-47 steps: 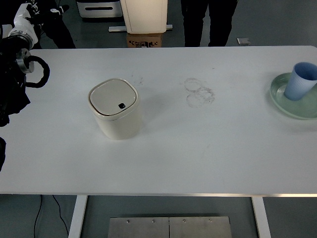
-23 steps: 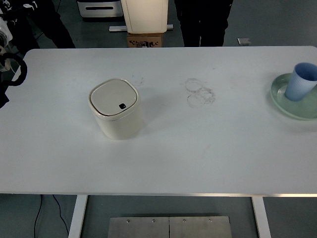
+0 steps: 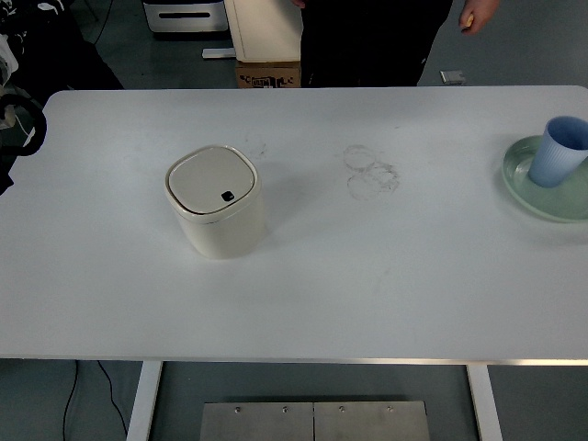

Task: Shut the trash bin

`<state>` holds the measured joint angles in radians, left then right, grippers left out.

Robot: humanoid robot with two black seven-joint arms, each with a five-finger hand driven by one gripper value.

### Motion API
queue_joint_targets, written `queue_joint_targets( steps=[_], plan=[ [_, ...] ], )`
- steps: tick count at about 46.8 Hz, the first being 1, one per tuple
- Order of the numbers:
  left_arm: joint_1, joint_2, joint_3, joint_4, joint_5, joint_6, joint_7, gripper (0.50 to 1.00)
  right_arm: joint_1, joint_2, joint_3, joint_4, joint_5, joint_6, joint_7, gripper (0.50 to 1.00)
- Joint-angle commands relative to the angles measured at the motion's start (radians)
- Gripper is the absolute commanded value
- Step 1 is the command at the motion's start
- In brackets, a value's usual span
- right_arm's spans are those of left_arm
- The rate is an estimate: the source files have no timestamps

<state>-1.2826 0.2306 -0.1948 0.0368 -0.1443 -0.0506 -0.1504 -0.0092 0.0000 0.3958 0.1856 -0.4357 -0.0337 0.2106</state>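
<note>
The bin (image 3: 216, 200) stands upright on the tabletop (image 3: 367, 276), left of centre, with its lid (image 3: 210, 179) lying flat on the rim; it appears closed. Only the left arm (image 3: 16, 129) shows, at the left edge of the head view, well apart from the bin. The bin lies to the right of that arm. The state of the left hand cannot be told. The right arm is out of view, so the left arm is the nearer.

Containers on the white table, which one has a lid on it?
The cream square trash bin, left of centre, its lid shut flat. The light blue cup on the green plate at right is open-topped.
</note>
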Motion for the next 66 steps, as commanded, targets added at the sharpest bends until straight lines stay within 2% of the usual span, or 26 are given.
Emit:
queue_joint_targets(
  steps=[1, 17, 47, 54, 62, 66],
  plan=[
    [0.0, 0.0, 0.0, 0.0, 0.0, 0.002, 0.0, 1.0, 0.0, 0.0, 0.0, 0.0, 0.0, 0.0, 0.001, 0.991],
    [0.006, -0.01, 0.001, -0.003, 0.009, 0.005, 0.002, 1.0, 0.0, 0.0, 0.0, 0.0, 0.0, 0.0, 0.0, 0.991],
    [0.043, 0.015, -0.003, -0.161, 0.058, -0.006, 0.008, 1.0, -0.002, 0.0, 0.0, 0.0, 0.0, 0.0, 0.001, 0.991],
    [0.077, 0.018, -0.025, -0.212, 0.075, -0.012, 0.008, 1.0, 0.0, 0.0, 0.0, 0.0, 0.0, 0.0, 0.001, 0.991],
    [0.104, 0.015, -0.049, -0.219, 0.111, -0.014, 0.003, 1.0, 0.0, 0.0, 0.0, 0.0, 0.0, 0.0, 0.0, 0.991],
    [0.135, 0.015, -0.069, -0.254, 0.126, -0.038, 0.002, 1.0, 0.0, 0.0, 0.0, 0.0, 0.0, 0.0, 0.0, 0.991]
  ],
)
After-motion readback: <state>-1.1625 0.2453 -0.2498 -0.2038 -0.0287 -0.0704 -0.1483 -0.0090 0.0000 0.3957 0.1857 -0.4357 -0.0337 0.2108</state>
